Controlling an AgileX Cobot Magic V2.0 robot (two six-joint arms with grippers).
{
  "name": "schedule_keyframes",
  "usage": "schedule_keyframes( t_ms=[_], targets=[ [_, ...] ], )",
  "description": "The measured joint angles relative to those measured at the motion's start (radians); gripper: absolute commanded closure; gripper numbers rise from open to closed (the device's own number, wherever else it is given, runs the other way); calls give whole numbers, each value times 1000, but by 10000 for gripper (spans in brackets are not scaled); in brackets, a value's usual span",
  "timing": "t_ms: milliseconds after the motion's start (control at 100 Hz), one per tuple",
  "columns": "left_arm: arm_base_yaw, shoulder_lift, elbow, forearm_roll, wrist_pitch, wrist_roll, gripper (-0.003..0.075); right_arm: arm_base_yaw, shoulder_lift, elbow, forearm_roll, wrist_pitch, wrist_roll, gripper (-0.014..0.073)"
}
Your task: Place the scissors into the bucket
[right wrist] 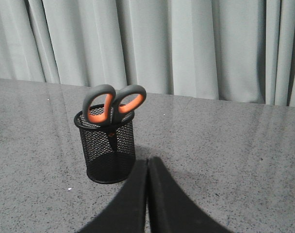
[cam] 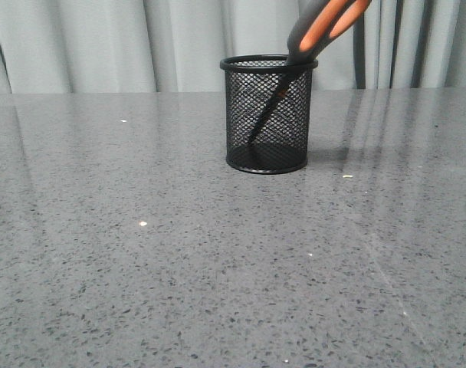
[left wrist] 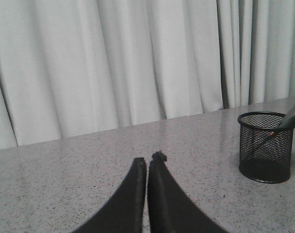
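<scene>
The bucket (cam: 267,115) is a black wire-mesh cup standing upright in the middle of the grey table. The scissors (cam: 325,27) stand in it, blades down, the grey and orange handles leaning out over the rim to the right. Both also show in the right wrist view, the bucket (right wrist: 108,150) with the scissors (right wrist: 113,104) in it, and in the left wrist view, the bucket (left wrist: 265,148) with the scissors (left wrist: 293,114). My left gripper (left wrist: 147,159) is shut and empty, well away from the bucket. My right gripper (right wrist: 148,159) is shut and empty, set back from the bucket. Neither gripper shows in the front view.
The grey speckled table (cam: 218,268) spreads in front of and on both sides of the bucket. Pale curtains (cam: 103,46) hang behind its far edge. A few small white specks (cam: 142,224) lie on the surface.
</scene>
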Motion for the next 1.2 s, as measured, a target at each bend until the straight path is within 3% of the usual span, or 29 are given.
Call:
schedule_keyframes(
  t_ms=[100,250,440,570,1200],
  targets=[
    [6,0,21,90,-14,-68,740,0,0,2,0,-1,0,638],
    [69,-11,96,376,-23,-425,740,0,0,2,0,-1,0,638],
    [173,-19,216,476,-34,-561,740,0,0,2,0,-2,0,638],
    [191,-19,226,492,-108,-608,740,0,0,2,0,-2,0,638],
    [193,-19,226,496,-118,-624,740,0,-1,2,0,-2,2,638]
  ],
)
